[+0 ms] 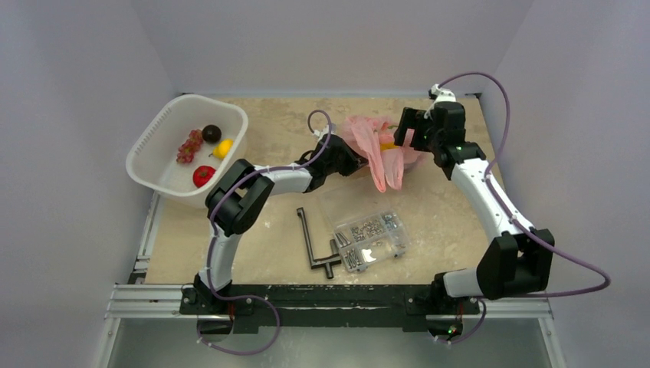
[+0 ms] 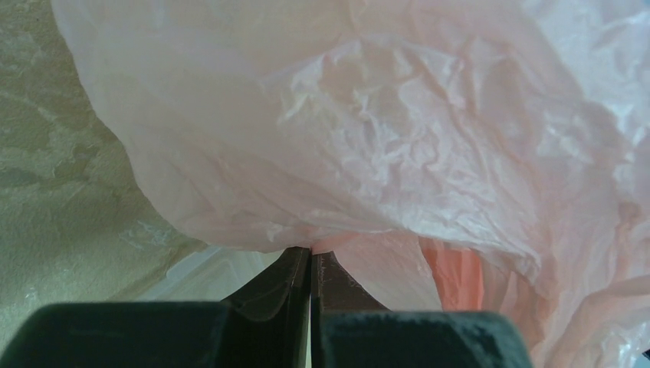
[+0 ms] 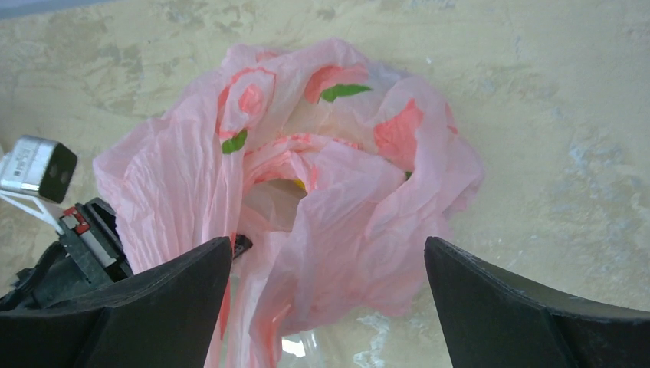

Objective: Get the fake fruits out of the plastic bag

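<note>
Pinching a fold of the bag [image 2: 398,130], the left gripper [image 2: 310,257] is pressing its two fingers together, with thin pink plastic caught at their tips in the lower middle of the left wrist view. The bag is filling most of that frame, crinkled and translucent.

In the top view the bag is lying right of centre in the upper half, on the table [image 1: 276,130] between the two arms. Its pink folds are trailing down toward the middle of the frame. A yellow piece [image 1: 388,145] is showing among the folds.

The right gripper [image 3: 328,253] is hanging above the bag with its fingers spread wide and nothing between them. In the right wrist view the bag's mouth is gaping at the centre, and a small speck of yellow is peeking out inside.

At the upper left of the top view a white basket [image 1: 153,146] is holding grapes [image 1: 189,146], a dark fruit [image 1: 211,133], a lemon [image 1: 223,148] and a red fruit [image 1: 203,175]. In the lower middle a clear box [image 1: 372,239] of screws is sitting just right of a black tool [image 1: 316,244].
</note>
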{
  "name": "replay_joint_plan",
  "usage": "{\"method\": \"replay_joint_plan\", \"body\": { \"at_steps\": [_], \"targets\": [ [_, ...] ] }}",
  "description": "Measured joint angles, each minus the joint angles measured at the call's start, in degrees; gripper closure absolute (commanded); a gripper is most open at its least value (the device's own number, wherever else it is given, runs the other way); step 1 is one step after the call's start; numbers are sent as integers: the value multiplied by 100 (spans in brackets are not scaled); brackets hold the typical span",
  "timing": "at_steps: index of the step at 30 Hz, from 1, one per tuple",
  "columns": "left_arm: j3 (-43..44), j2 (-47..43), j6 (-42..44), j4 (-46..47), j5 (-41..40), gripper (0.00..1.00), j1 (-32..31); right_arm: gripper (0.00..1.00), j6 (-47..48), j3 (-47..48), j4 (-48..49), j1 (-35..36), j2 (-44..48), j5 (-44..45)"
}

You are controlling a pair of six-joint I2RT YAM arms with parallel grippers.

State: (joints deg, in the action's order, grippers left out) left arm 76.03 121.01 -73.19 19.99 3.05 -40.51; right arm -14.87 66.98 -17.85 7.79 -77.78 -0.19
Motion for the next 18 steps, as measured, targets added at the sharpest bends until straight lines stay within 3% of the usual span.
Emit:
{"method": "replay_joint_plan", "body": {
  "at_steps": [3,5,6,10,14,16,18],
  "targets": [
    [-57,-15,46,109,26,100,0,4,-138,17,-22,275,-289,308],
    [-142,-28,63,203,59,100,0,12,-284,-20,-20,431,-474,621],
    [-170,-28,79,229,72,100,0,23,-378,-79,-15,485,-540,804],
    [-321,-48,85,267,127,100,11,49,-763,-691,164,527,-535,1447],
    [-463,-83,138,216,238,100,79,91,-1058,-1574,472,487,-348,1897],
    [-518,-109,251,109,299,100,138,100,-1191,-1871,579,479,-306,2028],
    [-544,-168,417,-92,369,100,184,100,-1268,-2120,756,463,-188,2028]
  ]
}}
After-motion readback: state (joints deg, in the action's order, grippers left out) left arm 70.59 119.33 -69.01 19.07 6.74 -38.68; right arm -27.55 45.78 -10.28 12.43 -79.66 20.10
